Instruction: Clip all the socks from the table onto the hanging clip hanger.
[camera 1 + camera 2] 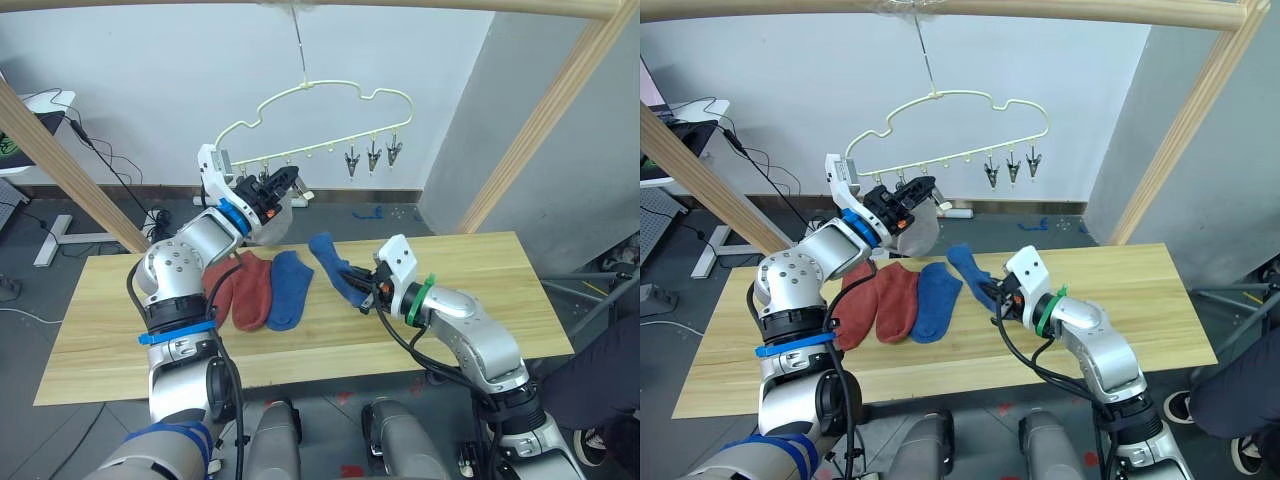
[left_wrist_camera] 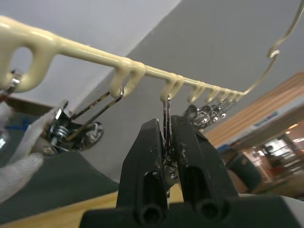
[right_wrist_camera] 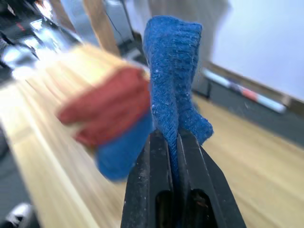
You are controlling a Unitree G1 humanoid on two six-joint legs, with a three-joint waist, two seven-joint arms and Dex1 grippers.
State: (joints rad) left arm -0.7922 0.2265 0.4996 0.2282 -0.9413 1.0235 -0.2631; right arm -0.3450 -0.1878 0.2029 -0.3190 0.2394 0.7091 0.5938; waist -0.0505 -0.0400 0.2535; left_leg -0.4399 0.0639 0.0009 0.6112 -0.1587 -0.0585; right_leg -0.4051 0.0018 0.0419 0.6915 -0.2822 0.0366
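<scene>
Three socks are lying on the worktop (image 1: 480, 300), which is stretching across the middle of the head views as a long span of pale yellowish planks. No writing or brand mark is readable on any of them or on the hanger.

Above it, in the upper centre of the frame, the clip hanger (image 1: 330, 95) is hanging by its hook from a wooden crossbar (image 1: 420, 6), its cloud-shaped pale-yellow wire carrying metal clips along the lower bar; three of those clips (image 1: 372, 157) are dangling free at the right end.

Left of centre on the planks, two rust-red socks (image 1: 240, 288) are lying side by side, touching a blue sock (image 1: 288, 288) just to their right.

The left pincer (image 1: 283, 182) is reaching up to the hanger's lower bar with its fingers closed tight on one metal clip (image 2: 167, 124), and a light grey sock (image 1: 272, 220) is drooping beside it.

The right pincer (image 1: 362, 292) is sitting low over the worktop at centre, fingers pinched shut on a second blue sock (image 1: 330, 262), whose free end is trailing toward the upper left.
</scene>
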